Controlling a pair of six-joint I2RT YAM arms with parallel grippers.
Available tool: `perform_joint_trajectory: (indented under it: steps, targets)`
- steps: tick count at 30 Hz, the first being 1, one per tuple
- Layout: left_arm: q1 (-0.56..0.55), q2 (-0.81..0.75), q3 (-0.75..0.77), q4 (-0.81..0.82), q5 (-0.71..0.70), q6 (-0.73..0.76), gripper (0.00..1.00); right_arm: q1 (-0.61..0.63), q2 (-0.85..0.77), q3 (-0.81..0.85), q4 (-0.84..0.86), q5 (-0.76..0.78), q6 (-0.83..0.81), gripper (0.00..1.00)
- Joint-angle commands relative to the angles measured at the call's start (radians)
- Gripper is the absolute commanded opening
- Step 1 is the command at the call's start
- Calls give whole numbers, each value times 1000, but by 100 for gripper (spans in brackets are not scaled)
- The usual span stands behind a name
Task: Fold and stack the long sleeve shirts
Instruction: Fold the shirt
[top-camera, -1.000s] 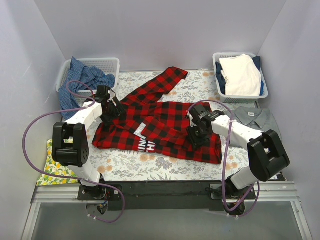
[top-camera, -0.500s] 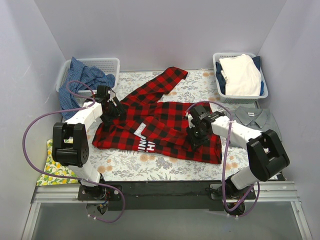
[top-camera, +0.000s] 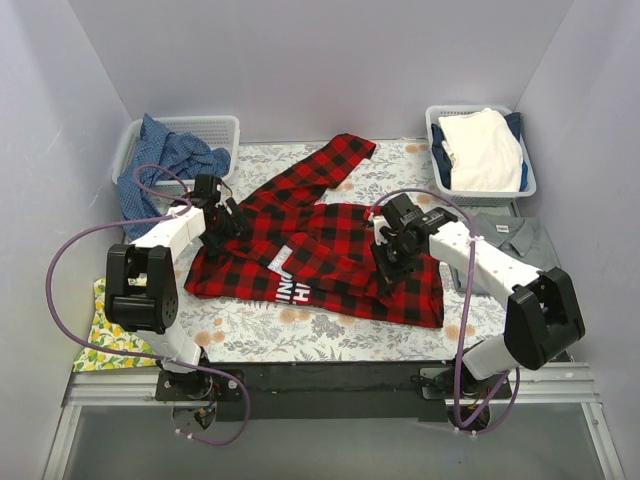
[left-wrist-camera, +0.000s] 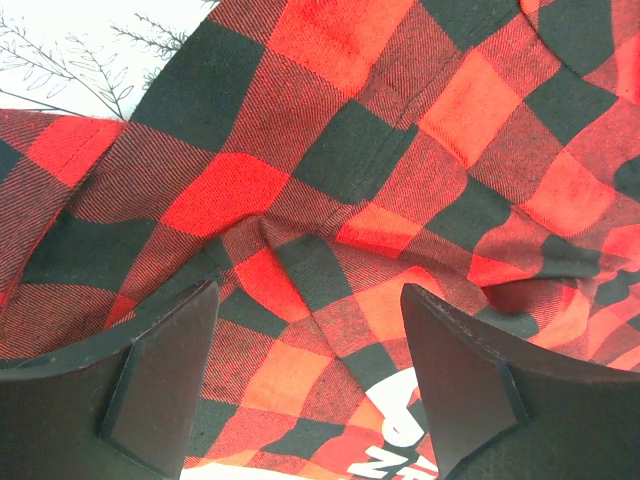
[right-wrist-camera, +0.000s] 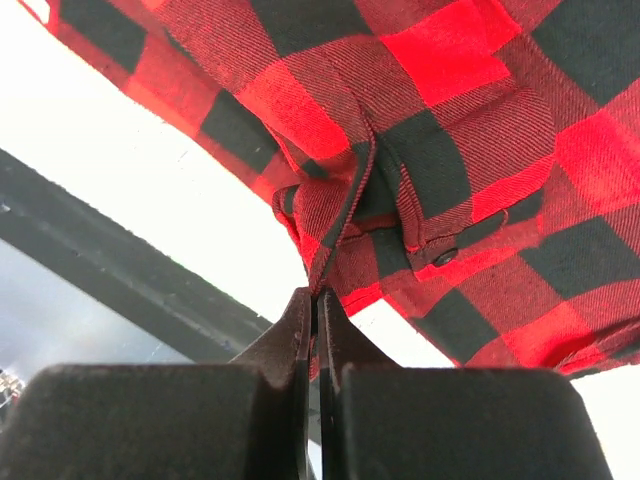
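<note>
A red-and-black plaid shirt with white lettering lies spread across the middle of the table, one sleeve reaching toward the back. My right gripper is shut on a fold of the plaid shirt near its right front part and holds that fold off the table. Over the shirt's left shoulder area my left gripper stands open, and the plaid cloth lies between its fingers without being pinched. A folded grey collared shirt lies flat at the right, behind my right arm.
A white basket at the back left holds a blue cloth that spills over its rim. Another basket at the back right holds cream and navy cloth. A lemon-print cloth hangs at the table's left front edge.
My right gripper has closed on the plaid shirt's fold and lifted it slightly toward the back. The left arm has not moved.
</note>
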Motion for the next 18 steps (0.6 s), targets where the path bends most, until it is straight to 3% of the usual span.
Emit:
perform_joint_trajectory:
  steps: [1,9,13,16,18]
  targets:
    - [5,2,-4,17,-20,18,73,-11,-20,4,-131,1,-5,1]
    - [12,-2,-2,10,-22,33,73,-23,-19,-100,-187,119,13,1]
    - [17,-4,4,6,-54,40,73,-25,-43,-114,-193,174,42,43]
    - [22,-1,10,4,-54,44,73,-29,-54,-81,-185,188,58,56]
    - [23,1,16,1,-54,45,73,-32,-51,-45,-184,210,76,58]
